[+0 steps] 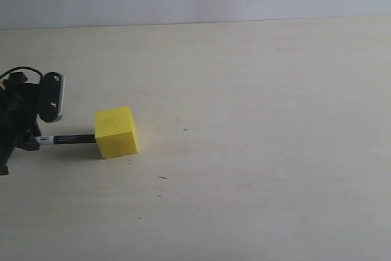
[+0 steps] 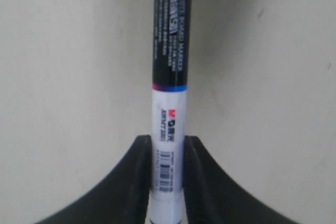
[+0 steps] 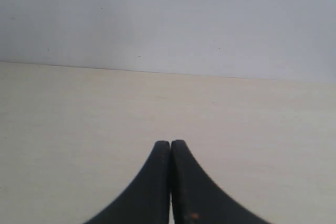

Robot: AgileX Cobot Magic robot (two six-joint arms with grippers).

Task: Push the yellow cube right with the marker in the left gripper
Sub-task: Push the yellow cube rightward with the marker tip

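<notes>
We saw the left gripper [image 2: 168, 145] clamped on the whiteboard marker [image 2: 169, 72], whose black end met the yellow cube [image 1: 116, 132] ahead of its fingers. The right gripper [image 3: 170, 148] had its jaws together above the tabletop [image 3: 262, 129].

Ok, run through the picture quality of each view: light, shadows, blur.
Exterior view: soft even light, faint shadows by the marker and yellow cube. Left wrist view: barrel print slightly blurred, broad dim shadow beside it. Right wrist view: right gripper looms close, soft-edged; flat light.

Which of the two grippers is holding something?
The left gripper: it clamps the marker by its white barrel. The right gripper is shut with nothing between its fingers.
</notes>
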